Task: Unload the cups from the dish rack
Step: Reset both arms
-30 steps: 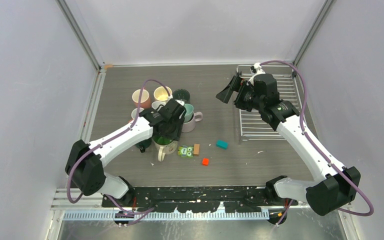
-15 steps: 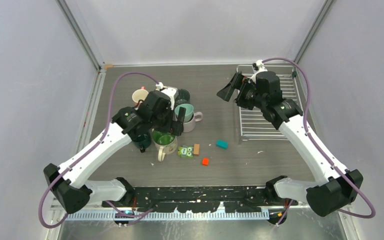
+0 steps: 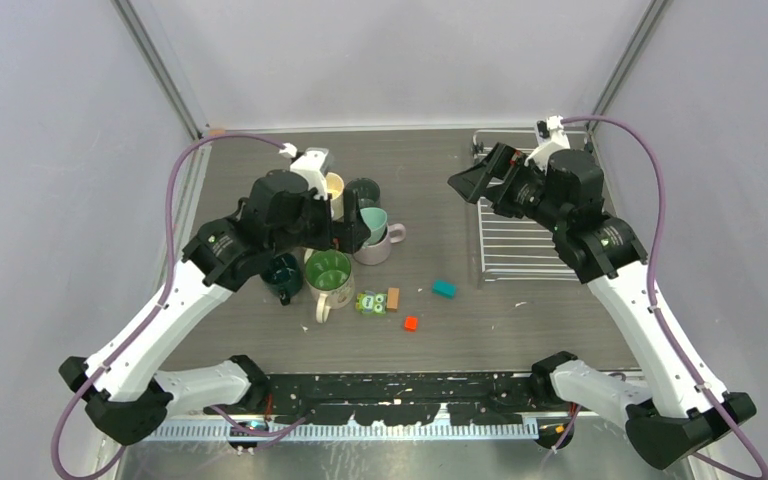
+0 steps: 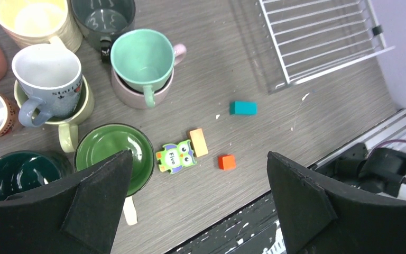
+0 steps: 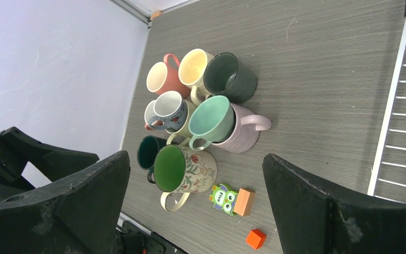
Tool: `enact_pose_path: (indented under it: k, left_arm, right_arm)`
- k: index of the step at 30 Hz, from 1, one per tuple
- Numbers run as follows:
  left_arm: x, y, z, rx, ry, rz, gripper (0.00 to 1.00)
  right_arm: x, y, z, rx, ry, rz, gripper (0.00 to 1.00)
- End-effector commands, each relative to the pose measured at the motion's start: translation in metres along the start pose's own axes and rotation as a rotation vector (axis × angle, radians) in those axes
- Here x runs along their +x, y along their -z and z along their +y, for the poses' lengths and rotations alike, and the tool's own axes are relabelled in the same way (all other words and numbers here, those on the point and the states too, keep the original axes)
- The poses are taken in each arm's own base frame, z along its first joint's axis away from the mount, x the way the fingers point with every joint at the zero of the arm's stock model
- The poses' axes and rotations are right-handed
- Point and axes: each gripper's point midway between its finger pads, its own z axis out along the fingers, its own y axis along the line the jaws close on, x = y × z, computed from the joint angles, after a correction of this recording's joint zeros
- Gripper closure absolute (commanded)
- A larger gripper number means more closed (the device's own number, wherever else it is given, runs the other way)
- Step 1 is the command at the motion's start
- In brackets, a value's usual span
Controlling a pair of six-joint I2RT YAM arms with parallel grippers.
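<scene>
Left arm (image 3: pixel 190 290) has lifted up and back off the green mug (image 3: pixel 328 272) since a second ago. The left claw (image 4: pixel 198 157), then narrower and low at that mug, now gapes fully wide and holds nothing. Green mug stands upright on the counter (image 3: pixel 460 335), well left of the dish rack (image 3: pixel 535 240), at the near edge of the cluster. Right arm (image 3: pixel 640 290) has shifted further over the rack's far left corner; right claw (image 5: pixel 195 157) unchanged, spread wide, empty. All cups (image 5: pixel 169 106) in view are grouped on the counter left of the rack: light teal mug (image 4: pixel 142 58) nested in the mauve-pink mug (image 4: pixel 129 95), dark teal mug (image 4: pixel 18 174) just beside the green one, on its side away from the rack. Teal block (image 4: pixel 242 107) and owl toy (image 4: pixel 176 156) lie between cluster and rack, unmoved.
</scene>
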Motion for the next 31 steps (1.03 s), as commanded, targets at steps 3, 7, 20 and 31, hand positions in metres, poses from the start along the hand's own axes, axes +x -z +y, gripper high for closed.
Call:
enact_pose_path:
  k: [3,7,20,31]
  left_arm:
    - [-0.045,0.024,-0.004,-0.002,0.06,-0.175,0.0]
    - [-0.047,0.023,-0.007,0.007,0.06,-0.169,0.0]
    - [-0.048,0.021,-0.013,0.04,0.042,-0.176,0.0]
    - [-0.044,0.02,-0.009,0.025,0.018,-0.161,0.0]
  right_arm:
    - [-0.007,0.011,0.007,-0.026,0.004,-0.03,0.0]
    - [-0.003,0.011,0.005,-0.026,-0.002,-0.024,0.0]
    - [-0.001,0.011,0.003,-0.023,-0.004,-0.027,0.0]
    - [0.0,0.008,0.0,-0.015,-0.011,-0.031,0.0]
